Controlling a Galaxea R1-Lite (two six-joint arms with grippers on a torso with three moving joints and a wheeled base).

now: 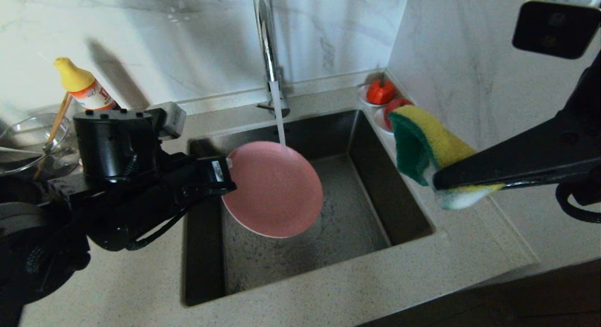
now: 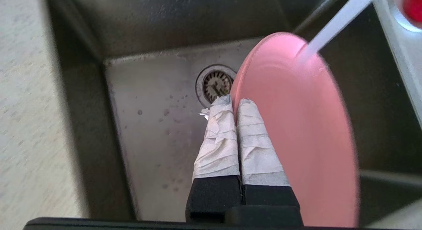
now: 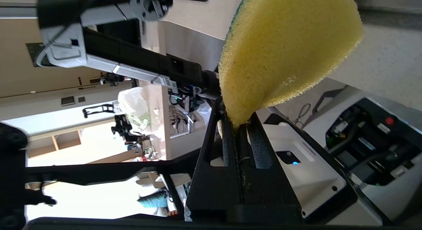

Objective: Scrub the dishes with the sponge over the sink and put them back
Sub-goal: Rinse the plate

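Note:
Tilted over the sink [image 1: 375, 186], the pink plate [image 1: 274, 191] hangs with the tap's water stream [image 1: 279, 116] hitting its upper edge. My left gripper [image 1: 225, 174] is shut on the plate's left rim. In the left wrist view its tape-wrapped fingertips [image 2: 235, 101] pinch the edge of the plate [image 2: 303, 131] above the drain strainer [image 2: 214, 84]. My right gripper [image 1: 441, 181] is raised over the counter to the right of the sink, shut on the yellow and green sponge [image 1: 425, 144]. The sponge [image 3: 283, 48] bends out of its jaws [image 3: 239, 122]. Brown chopsticks [image 1: 56, 125] lean in a glass bowl at far left.
The chrome tap [image 1: 267, 45] runs at the sink's back edge. A yellow-capped bottle [image 1: 84, 87] and a clear glass bowl [image 1: 28, 139] stand at back left. Saucers with red fruit [image 1: 380, 92] sit in the back right corner by the marble wall.

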